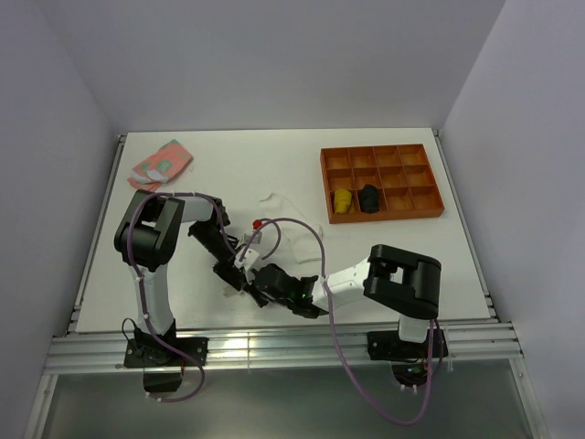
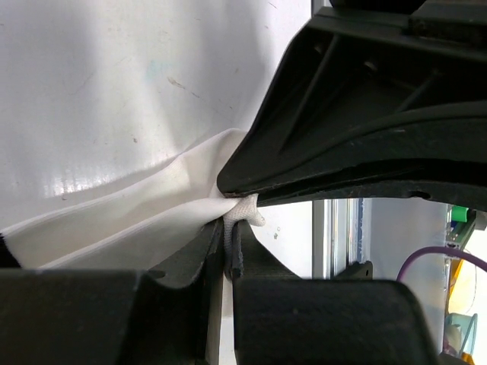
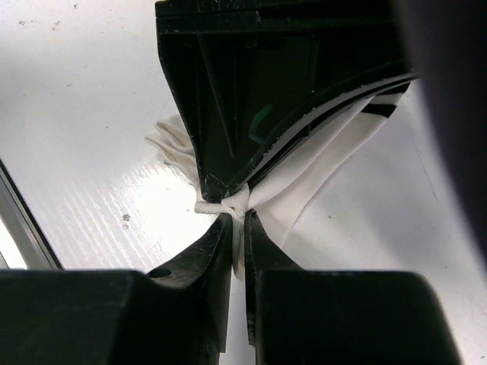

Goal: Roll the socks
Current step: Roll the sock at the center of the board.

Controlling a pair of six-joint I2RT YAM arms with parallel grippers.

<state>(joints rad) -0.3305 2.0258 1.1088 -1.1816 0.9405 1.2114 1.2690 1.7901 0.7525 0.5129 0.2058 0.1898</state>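
From above, the left gripper (image 1: pixel 239 267) and right gripper (image 1: pixel 265 279) meet over the striped white socks (image 1: pixel 285 229) near the front edge of the white table (image 1: pixel 228 155). Plain walls enclose it, and an orange tray (image 1: pixel 382 181) sits well apart. The left wrist shows fingers (image 2: pixel 190 262) pinched tight on a thin fold, and the right wrist shows the same. Both holds look slim, so opposed pulling could slip the fabric or make the grippers collide.

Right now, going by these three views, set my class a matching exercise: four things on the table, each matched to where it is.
Things:
1 white sock
2 pink fabric bundle
3 orange tray
4 black item

Places:
A far left corner
B right side of the table
C in a tray compartment
D pinched by left gripper and right gripper

Pairs: 1-D, 2-A, 3-B, 4-C
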